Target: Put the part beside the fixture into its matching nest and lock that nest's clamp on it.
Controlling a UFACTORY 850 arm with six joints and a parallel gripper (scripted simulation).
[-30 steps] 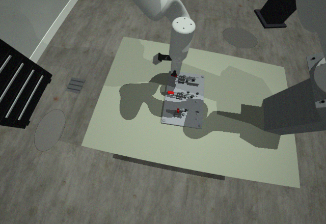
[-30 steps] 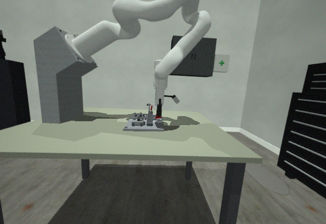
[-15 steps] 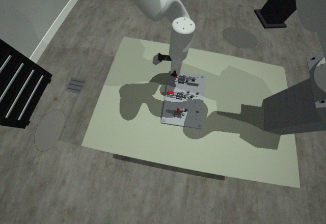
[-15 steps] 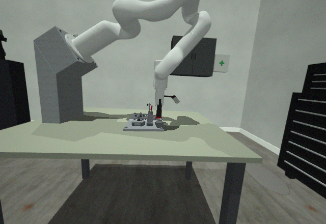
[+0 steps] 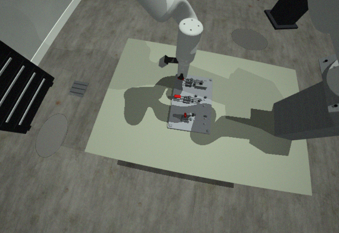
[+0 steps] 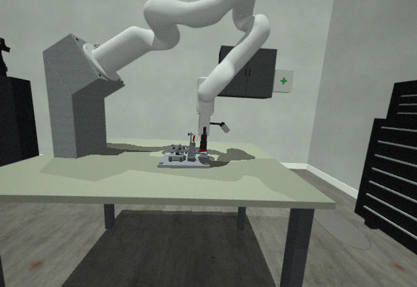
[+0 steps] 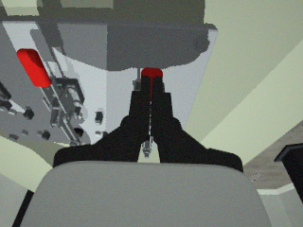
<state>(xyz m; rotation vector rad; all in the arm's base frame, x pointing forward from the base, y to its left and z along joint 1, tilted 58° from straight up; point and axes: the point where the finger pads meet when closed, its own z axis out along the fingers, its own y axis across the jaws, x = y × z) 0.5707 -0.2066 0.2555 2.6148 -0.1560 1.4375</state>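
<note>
1. Seen from the wrist: red handle tip (image 7: 151, 73) just past the claw (image 7: 151, 92), second red handle (image 7: 33, 67) off to its left.
2. From above: grey fixture plate (image 5: 175, 123) with three clamps, upright red handle (image 5: 185, 114) farthest from the claw.
3. Part: cannot tell where.
4. Claw clenched, fingers together, gripping nothing, tips at the red handle; contact unclear.

The arm (image 6: 188, 10) was white and smooth, built of rounded tubular links, and grew from a grey slanted pedestal (image 6: 67, 108). Its round wrist cap (image 5: 190, 26) bore four small holes. The gripper (image 7: 151, 96) was black, with two slim fingers.
</note>
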